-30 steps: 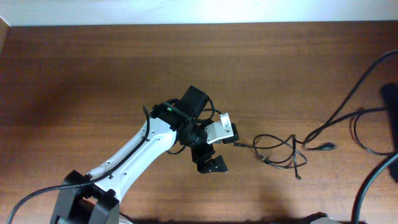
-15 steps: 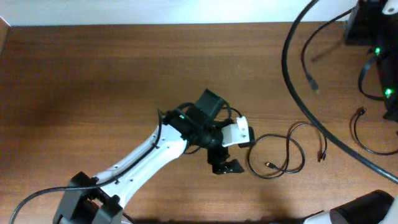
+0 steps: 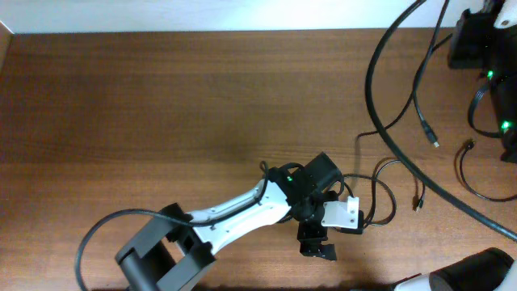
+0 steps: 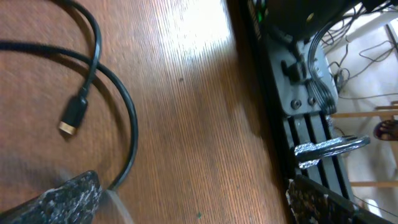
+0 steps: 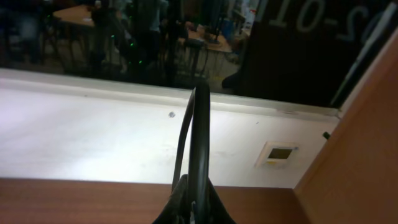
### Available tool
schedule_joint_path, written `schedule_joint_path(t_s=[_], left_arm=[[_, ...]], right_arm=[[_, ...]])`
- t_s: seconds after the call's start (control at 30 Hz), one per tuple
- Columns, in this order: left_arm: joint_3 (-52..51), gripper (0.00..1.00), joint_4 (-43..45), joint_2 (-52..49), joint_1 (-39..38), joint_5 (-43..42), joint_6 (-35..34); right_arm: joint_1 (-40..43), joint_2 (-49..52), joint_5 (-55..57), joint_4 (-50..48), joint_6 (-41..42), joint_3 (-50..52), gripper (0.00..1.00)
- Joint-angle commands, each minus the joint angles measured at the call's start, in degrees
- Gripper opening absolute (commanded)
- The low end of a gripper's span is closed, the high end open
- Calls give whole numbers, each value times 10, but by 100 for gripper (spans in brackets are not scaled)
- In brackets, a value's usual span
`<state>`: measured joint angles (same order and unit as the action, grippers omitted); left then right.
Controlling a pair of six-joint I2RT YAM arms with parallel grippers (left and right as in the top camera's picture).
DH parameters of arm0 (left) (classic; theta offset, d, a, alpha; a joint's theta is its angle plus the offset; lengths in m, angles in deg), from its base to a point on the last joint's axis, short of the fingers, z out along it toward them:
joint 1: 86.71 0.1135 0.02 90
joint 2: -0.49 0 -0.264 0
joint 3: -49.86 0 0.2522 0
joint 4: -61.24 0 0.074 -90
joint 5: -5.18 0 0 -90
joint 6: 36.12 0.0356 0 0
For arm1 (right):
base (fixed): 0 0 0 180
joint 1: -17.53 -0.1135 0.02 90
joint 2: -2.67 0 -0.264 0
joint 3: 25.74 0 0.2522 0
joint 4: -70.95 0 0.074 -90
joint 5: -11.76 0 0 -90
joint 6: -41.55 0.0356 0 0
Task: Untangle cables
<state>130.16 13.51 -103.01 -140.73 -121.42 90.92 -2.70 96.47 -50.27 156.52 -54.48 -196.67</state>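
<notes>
**A:** Nearest us, the left gripper (image 4: pixel 189 196) hangs low over the table (image 3: pixel 161 97), jaws spread wide and nothing in them.

**B:** And the cables?

**A:** One loose loop (image 4: pixel 133 121) lies flat on the wood just right of that gripper. Its gold-tipped plug (image 4: pixel 73 118) sits inside the curve. Farther off, at the far right, the right gripper (image 5: pixel 196 208) is clenched on a second cable (image 5: pixel 200 124), which rises straight out of the pinch. From overhead, a thin cord (image 3: pixel 420 89) appears to hang there, its end clear of the table.

**B:** So which step?

**A:** I'd judge it's the separating — one strand lifted, one lying. Whether they cross anywhere, I can't tell.

**B:** Next move?

**A:** Probably the right gripper lets go of its cable, while the left jaws stay open over the loop.
</notes>
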Motion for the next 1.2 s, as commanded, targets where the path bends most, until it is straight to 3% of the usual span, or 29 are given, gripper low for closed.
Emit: schedule_joint_path(t_s=[0.0, 0.1, 0.3, 0.53, 0.67, 0.83, 0.87, 0.9, 0.93, 0.97, 1.07, 1.17], left_arm=[[-2, 98, 1, -3, -7, -1, -2], [-2, 99, 1, -3, -7, -1, -2], [-2, 99, -16, -3, -7, -3, -4], [-2, 100, -19, -3, -7, -20, -28], [-2, 100, -19, -3, -7, -20, -28], [-2, 99, -19, -3, -7, -20, -32], [-2, 99, -19, -3, -7, -20, -33], [-2, 99, -19, -3, -7, -20, -34], [-2, 99, -19, -3, -7, -20, -34], [-2, 99, -19, -3, -7, -21, -34], [-2, 99, -22, -3, -7, -22, -34], [-2, 99, -23, -3, -7, -22, -34]], right_arm=[[37, 10, -3, -9, 5, 14, 4], [106, 41, -12, -25, 25, 55, 4], [320, 154, -264, -48, 94, 87, 4], [580, 264, -416, -39, 143, 88, 4], [638, 317, -450, -21, 145, 88, 4], [630, 397, -471, 27, 125, 88, 4], [626, 408, -473, 38, 112, 88, 27], [618, 419, -478, 50, 92, 88, 57], [613, 424, -481, 56, 83, 88, 78], [606, 427, -487, 60, 77, 88, 90], [580, 425, -488, 64, 76, 87, 99], [532, 425, -509, 99, 24, 87, 100]])
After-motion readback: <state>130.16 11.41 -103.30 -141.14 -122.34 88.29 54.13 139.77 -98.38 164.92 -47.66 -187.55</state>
